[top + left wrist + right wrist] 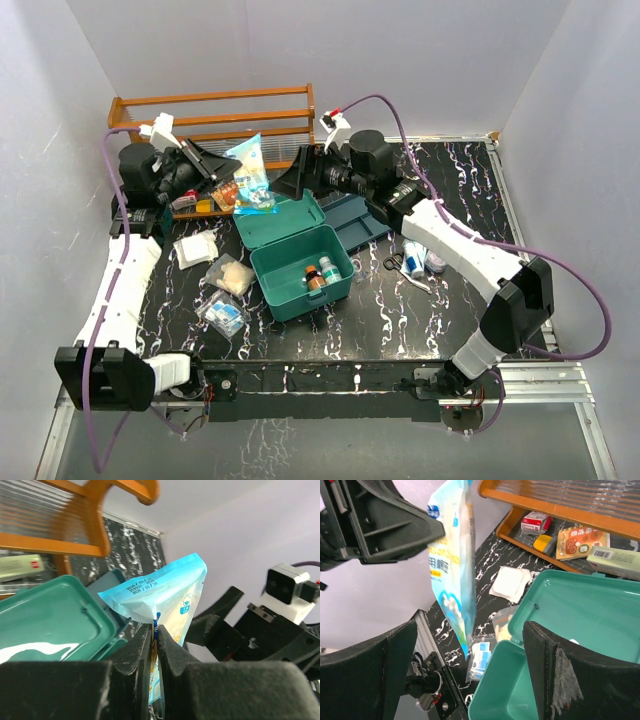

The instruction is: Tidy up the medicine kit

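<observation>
jaws of the left gripper [156,634] are clamped on a blue pouch [167,592] held aloft near the open medicine kit [285,300] mid-table, those of the right gripper [467,645] are spread wide and empty, seemingly only 2 bottles [320,272] are packed, and several packets [232,275] are left out.

Blurred date stamp [145,586] on pouch [172,600]

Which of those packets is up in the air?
The light-blue pouch, pinched by the left end effector; the white-filled bag and small clear bag lie on the table.

Left gripper [156,630] tight, right gripper [470,630] wide.
</observation>
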Tool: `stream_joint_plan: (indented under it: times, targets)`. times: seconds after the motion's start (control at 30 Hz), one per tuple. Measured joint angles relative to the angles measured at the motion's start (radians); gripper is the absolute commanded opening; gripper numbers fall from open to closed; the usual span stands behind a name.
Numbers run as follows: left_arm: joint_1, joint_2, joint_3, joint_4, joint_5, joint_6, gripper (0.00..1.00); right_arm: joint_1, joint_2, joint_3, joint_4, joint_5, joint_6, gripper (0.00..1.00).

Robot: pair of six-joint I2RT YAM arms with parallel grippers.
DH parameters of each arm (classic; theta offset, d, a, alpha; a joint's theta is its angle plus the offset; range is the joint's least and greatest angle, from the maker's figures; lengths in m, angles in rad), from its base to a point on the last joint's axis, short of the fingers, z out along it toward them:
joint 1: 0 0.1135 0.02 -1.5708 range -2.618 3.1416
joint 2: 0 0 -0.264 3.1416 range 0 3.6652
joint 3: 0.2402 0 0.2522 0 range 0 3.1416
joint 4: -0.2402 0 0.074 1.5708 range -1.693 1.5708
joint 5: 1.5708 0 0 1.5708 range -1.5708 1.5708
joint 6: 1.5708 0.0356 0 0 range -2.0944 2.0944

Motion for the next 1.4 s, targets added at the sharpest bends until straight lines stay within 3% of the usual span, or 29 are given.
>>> stream_joint_plan:
  times: [0.2, 0.4, 0.5, 0.63, 0.77, 0.93, 1.03, 1.17, 1.4]
  targets:
    - [-0.049, 0.057, -0.001, 0.144, 0.064, -0.126, 0.08, 0.000, 0.069, 0.064, 0.031, -0.014, 0.074, 0.80]
    - [-0.071, 0.069, -0.002, 0.200, 0.080, -0.174, 0.09, 0.000, 0.135, 0.111, 0.031, -0.030, 0.124, 0.66]
    - [-0.077, 0.071, -0.004, 0.209, 0.082, -0.182, 0.10, 0.000, 0.150, 0.118, 0.029, -0.042, 0.145, 0.53]
    - [-0.081, 0.072, -0.006, 0.208, 0.082, -0.184, 0.15, 0.000, 0.163, 0.134, 0.040, -0.069, 0.169, 0.27]
    - [-0.082, 0.072, -0.006, 0.201, 0.081, -0.174, 0.36, -0.002, 0.166, 0.138, 0.060, -0.100, 0.188, 0.10]
    - [-0.082, 0.072, 0.023, 0.080, 0.058, -0.085, 0.70, -0.023, 0.166, 0.132, 0.090, -0.146, 0.186, 0.06]
    - [-0.082, 0.075, 0.087, -0.032, 0.040, 0.018, 0.84, -0.048, 0.163, 0.106, 0.113, -0.200, 0.161, 0.06]
    - [-0.082, 0.087, 0.209, -0.158, 0.047, 0.206, 0.97, -0.086, 0.152, 0.060, 0.107, -0.312, 0.098, 0.06]
    - [-0.097, 0.097, 0.262, -0.240, 0.174, 0.436, 0.99, -0.109, 0.119, 0.059, -0.016, -0.478, -0.134, 0.08]
